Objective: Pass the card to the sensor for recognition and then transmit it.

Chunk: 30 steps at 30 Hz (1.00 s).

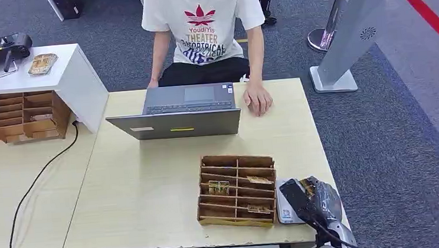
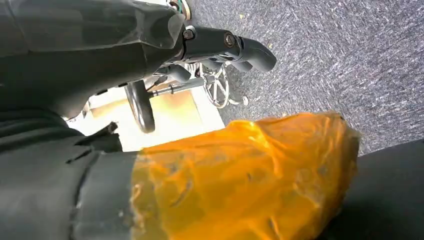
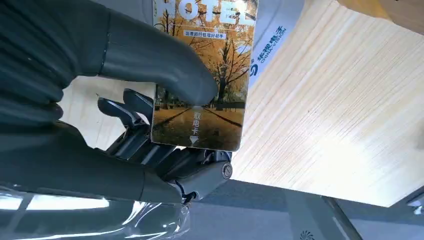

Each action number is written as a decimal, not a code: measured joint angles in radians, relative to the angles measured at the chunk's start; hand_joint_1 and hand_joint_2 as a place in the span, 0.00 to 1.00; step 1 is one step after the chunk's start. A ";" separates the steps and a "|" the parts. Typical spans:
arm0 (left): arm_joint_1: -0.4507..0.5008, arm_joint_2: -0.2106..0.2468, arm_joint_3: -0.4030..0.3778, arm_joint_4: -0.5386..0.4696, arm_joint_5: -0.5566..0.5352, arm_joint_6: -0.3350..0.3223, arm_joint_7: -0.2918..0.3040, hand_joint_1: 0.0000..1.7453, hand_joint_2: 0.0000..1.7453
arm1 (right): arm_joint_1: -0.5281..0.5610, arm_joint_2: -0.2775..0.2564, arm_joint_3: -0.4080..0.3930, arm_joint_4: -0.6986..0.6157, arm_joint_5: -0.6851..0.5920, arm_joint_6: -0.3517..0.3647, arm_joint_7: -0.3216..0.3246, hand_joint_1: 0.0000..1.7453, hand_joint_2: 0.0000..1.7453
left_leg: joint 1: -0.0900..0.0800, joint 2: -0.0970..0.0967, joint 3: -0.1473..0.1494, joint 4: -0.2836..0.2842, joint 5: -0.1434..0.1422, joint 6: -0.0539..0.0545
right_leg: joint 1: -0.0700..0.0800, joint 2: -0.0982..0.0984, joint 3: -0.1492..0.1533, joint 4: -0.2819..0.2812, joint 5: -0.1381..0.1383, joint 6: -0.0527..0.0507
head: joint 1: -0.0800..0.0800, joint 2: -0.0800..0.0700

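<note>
Autumn-gold, the card sat pinched between the right hand's thick thumb and its darker fingers, held just above the white sensor at the near right corner of the pale wooden table. Just beside the sensor stood a wooden rack with more cards in its slots. Across the table a person sat at a grey laptop. The left hand hung over grey carpet, fingers open and holding nothing.
</note>
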<state>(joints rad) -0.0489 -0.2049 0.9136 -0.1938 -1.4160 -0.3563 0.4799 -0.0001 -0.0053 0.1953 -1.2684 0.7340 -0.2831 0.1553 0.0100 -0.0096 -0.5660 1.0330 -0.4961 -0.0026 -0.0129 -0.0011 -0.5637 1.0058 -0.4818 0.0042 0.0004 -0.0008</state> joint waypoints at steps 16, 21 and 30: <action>0.000 0.000 0.001 0.000 0.000 0.000 0.000 0.00 0.00 | 0.000 0.000 0.000 0.002 -0.001 0.000 -0.001 1.00 1.00 | 0.000 0.000 0.000 0.000 0.000 0.000 | 0.000 0.000 0.000 0.000 0.000 0.000 | 0.000 0.000; 0.000 0.000 0.001 0.000 0.000 0.000 0.000 0.00 0.00 | 0.000 0.000 0.000 0.003 -0.001 0.000 -0.003 1.00 1.00 | 0.000 0.000 0.001 0.000 0.000 0.000 | 0.000 0.000 0.001 0.000 0.000 0.000 | 0.000 0.000; 0.000 0.000 0.001 0.000 -0.001 0.000 0.000 0.00 0.00 | 0.000 0.000 0.000 0.004 -0.001 0.000 -0.005 1.00 1.00 | 0.000 0.000 0.001 0.000 0.000 0.000 | 0.000 0.000 0.001 0.000 0.000 0.000 | 0.000 0.000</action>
<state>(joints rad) -0.0489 -0.2049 0.9144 -0.1938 -1.4168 -0.3563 0.4803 -0.0005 -0.0053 0.1953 -1.2646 0.7328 -0.2831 0.1507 0.0100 -0.0096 -0.5653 1.0330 -0.4960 -0.0026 -0.0129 -0.0011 -0.5630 1.0058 -0.4817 0.0043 0.0004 -0.0008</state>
